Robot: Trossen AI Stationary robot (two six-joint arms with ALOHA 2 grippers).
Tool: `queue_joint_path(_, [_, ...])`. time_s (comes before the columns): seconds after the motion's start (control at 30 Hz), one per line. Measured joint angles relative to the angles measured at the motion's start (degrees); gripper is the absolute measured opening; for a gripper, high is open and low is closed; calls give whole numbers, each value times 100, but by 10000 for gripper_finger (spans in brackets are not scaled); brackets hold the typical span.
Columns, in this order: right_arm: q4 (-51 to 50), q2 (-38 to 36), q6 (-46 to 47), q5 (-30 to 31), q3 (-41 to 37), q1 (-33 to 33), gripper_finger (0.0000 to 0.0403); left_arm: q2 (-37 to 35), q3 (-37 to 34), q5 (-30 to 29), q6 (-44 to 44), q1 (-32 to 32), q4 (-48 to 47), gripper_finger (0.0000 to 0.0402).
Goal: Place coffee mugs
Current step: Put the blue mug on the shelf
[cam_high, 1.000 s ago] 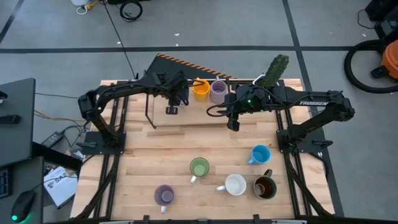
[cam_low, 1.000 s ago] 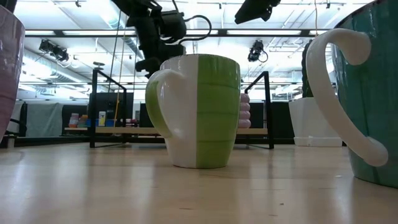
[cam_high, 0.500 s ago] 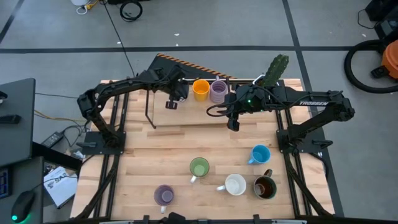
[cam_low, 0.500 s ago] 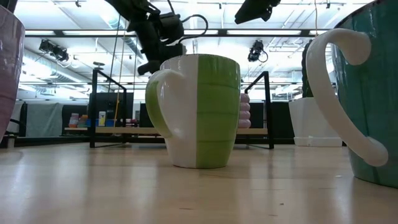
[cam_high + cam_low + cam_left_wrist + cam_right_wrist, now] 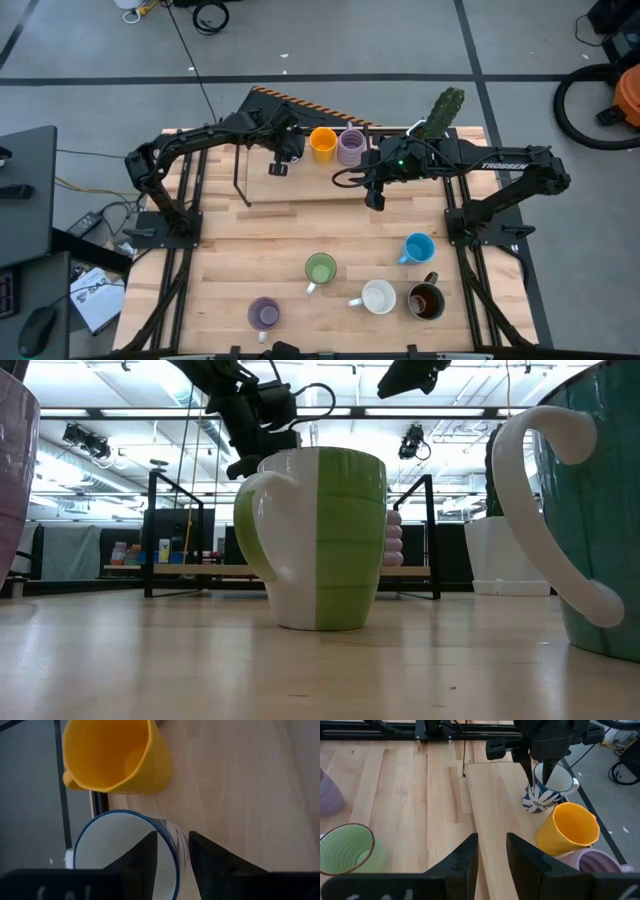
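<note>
My left gripper (image 5: 277, 166) hangs over the raised wooden shelf (image 5: 310, 187) at the table's far side, shut on a white mug with blue markings (image 5: 545, 790). An orange mug (image 5: 322, 143) and a lavender mug (image 5: 350, 146) stand on the shelf just right of it. My right gripper (image 5: 375, 198) hovers part open over the shelf's right part, touching nothing. On the near table stand a green mug (image 5: 320, 269), a white mug (image 5: 378, 296), a dark brown mug (image 5: 426, 300), a blue mug (image 5: 418, 248) and a second lavender mug (image 5: 264, 314). My left gripper holds the white-and-blue mug by its rim wall (image 5: 172, 837): one finger (image 5: 145, 857) is inside the cup and the other (image 5: 205, 857) outside. The fingers come from above, pointing down (image 5: 540, 770). The mug hangs slightly tilted; whether its base touches the shelf board, I cannot tell.
A white pot with a green cactus (image 5: 442, 112) stands at the shelf's far right end. The shelf's black frame posts (image 5: 240, 180) rise at its left end. Bare wood lies between the shelf and the near mugs. The green mug (image 5: 320, 540) fills the low view.
My left gripper, with the white-and-blue mug, has moved a little toward the table's far edge along the shelf, closer to the orange mug, and is still moving. The right arm has kept still.
</note>
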Motion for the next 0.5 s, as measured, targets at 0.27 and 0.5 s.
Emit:
queue_joint_path(0.27, [39,0,2,0,0,0,107,42,0,190,119,-11,422,116])
queue_joint_path(0.5, [28,0,-4,0,0,0,107,42,0,210,175,-7,461,116])
